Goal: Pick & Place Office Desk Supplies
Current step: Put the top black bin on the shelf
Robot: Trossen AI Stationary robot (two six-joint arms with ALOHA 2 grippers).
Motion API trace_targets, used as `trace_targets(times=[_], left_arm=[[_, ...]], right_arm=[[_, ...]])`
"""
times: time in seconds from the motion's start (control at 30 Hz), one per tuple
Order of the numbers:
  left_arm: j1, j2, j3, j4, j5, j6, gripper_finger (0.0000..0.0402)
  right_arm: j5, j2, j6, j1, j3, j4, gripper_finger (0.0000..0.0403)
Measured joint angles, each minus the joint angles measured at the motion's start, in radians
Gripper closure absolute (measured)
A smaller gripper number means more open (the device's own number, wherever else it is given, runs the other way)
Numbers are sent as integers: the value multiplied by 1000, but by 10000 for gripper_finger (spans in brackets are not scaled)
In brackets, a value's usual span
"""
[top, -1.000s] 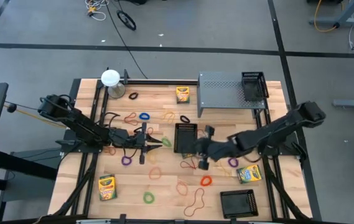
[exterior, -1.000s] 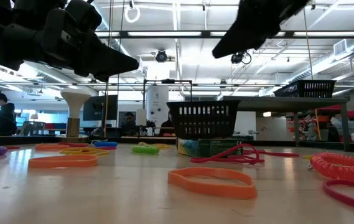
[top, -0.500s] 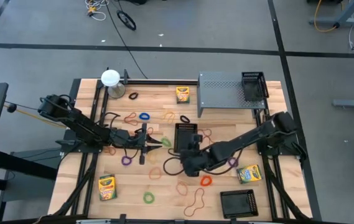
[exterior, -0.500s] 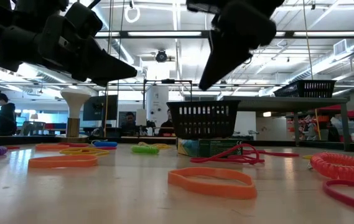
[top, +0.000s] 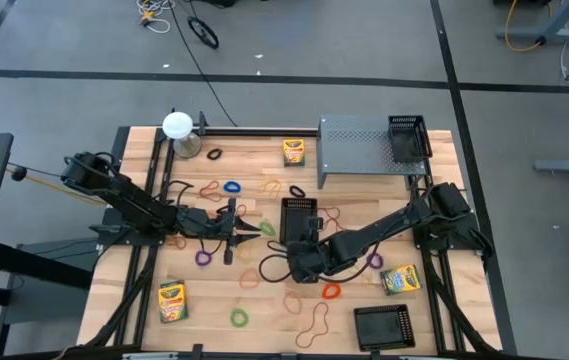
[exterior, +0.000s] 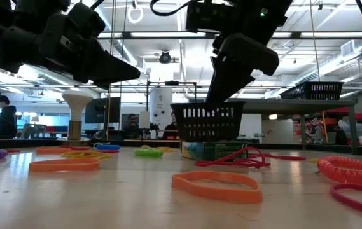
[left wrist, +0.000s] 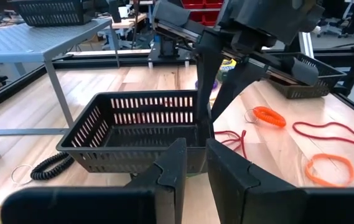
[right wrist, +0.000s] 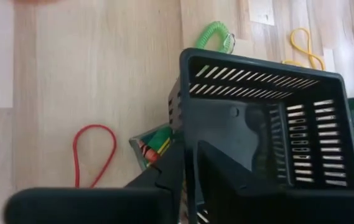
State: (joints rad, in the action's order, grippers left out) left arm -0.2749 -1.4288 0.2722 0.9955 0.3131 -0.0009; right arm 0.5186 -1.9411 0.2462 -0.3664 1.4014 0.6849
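We see the left gripper [top: 260, 229] held level, fingers nearly together; the right gripper [top: 297, 262] pitches down, fingers narrowly parted, both gripping nothing.

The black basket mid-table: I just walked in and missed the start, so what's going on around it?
The right gripper is at the rim of the black basket, fingers apart at one corner, holding nothing. A crayon box pokes out beside the basket's base. The left gripper hovers close by, facing the basket. Rubber bands lie loose on the table.
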Motion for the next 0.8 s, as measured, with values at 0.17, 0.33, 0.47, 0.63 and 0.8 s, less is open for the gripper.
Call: trace_targets(times=[0.17,0.33,0.47,0.63,0.8], left_arm=[[0,0,0,-6,0,-5,334],[0,0,0,-6,0,-11,334],[0,0,0,-8,0,-13,334],[0,0,0,-16,-1,-12,334],[0,0,0,-17,0,-11,334]], right_arm=[[2,1,-6,-1,0,1,392],[2,40,-15,-21,0,12,379],[8,105,1,-48,0,57,378],[59,210,11,-96,0,120,389],[92,321,11,-134,0,170,382]])
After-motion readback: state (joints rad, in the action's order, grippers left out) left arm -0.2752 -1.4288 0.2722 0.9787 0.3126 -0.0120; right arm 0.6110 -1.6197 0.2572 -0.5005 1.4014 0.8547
